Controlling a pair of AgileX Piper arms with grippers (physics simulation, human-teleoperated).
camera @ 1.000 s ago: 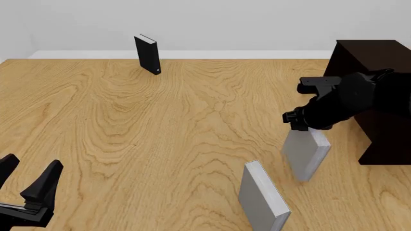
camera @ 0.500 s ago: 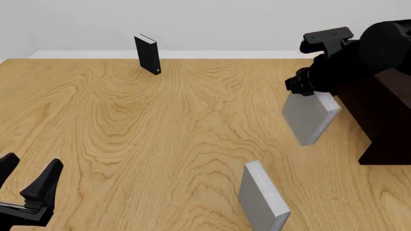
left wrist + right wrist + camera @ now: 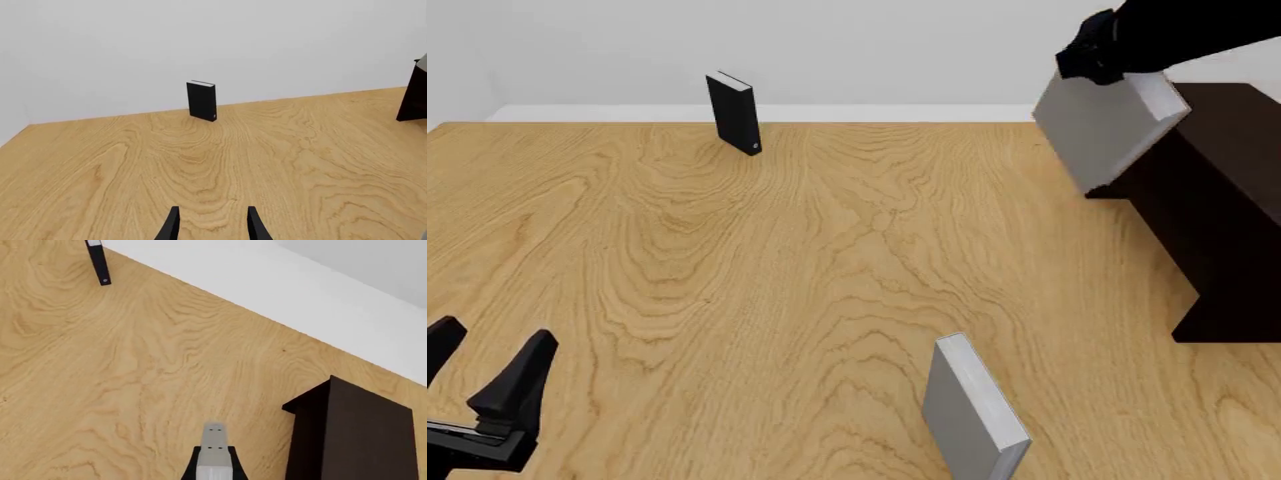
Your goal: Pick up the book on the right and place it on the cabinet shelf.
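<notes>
The light-grey book hangs tilted in the air by the cabinet's upper left corner, held at its top edge by my right gripper, which is shut on it. In the right wrist view the book's pale edge runs between the fingers, with the cabinet below and beside it. The shelf recess cannot be made out from these angles. My left gripper stands open at the near left over bare table, and its fingers hold nothing.
A second grey book stands upright near the table's front, right of centre. A black book stands at the far edge by the wall, seen also as the black book from the left wrist. The wooden table lies between them.
My right gripper has lifted the grey book up and away, from low over the table to level with the cabinet's top. The left arm has not moved.
</notes>
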